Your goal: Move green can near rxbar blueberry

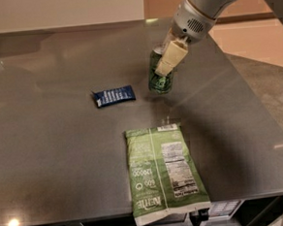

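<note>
The green can (159, 77) is upright, tilted slightly, just above the grey table at its middle right. My gripper (166, 59) comes down from the upper right and is shut on the can near its top; one cream fingertip (169, 58) lies across the can's front. The rxbar blueberry (113, 95), a flat dark blue wrapper with white lettering, lies on the table to the can's left, a short gap apart.
A large flat green snack bag (162, 172) lies near the table's front edge, overhanging it slightly. The grey table (51, 140) ends at the right edge beside a tan floor. My arm (207, 6) reaches in from the top right.
</note>
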### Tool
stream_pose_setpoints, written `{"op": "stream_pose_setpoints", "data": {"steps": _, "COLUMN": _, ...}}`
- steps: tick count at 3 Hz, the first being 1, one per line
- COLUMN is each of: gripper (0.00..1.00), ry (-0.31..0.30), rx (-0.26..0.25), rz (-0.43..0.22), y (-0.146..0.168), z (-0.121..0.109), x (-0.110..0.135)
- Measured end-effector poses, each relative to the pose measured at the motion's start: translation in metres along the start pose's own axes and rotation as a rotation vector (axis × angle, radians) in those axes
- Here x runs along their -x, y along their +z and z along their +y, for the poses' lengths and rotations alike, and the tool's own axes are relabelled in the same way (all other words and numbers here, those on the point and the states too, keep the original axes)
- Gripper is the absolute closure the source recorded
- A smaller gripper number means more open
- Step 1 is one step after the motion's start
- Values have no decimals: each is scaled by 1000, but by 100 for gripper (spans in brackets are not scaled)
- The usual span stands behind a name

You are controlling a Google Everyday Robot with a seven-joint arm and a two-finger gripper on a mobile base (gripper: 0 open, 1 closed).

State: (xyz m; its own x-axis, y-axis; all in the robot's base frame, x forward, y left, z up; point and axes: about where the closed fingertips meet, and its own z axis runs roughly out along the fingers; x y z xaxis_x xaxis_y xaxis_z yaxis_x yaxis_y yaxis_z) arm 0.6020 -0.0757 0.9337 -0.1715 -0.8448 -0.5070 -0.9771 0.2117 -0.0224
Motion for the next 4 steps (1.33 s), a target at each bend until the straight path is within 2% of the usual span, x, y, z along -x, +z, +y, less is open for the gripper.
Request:
{"op": "stream_pose_setpoints", "data": {"steps": 2, "gripper": 100, "ry": -23, "rx": 45, "rz": -1, "y": 32, "z": 6, "x": 11}}
{"op": "stream_pose_setpoints", "data": {"steps": 3, "gripper": 85, "ry": -34, "rx": 52, "rz": 5, "y": 43, "z": 9, "x": 14}}
{"op": "stream_pose_setpoints", "data": {"steps": 4, "gripper": 61, "ry": -46, "rx": 46, "rz": 3, "y": 51, "z": 10, "x": 17}}
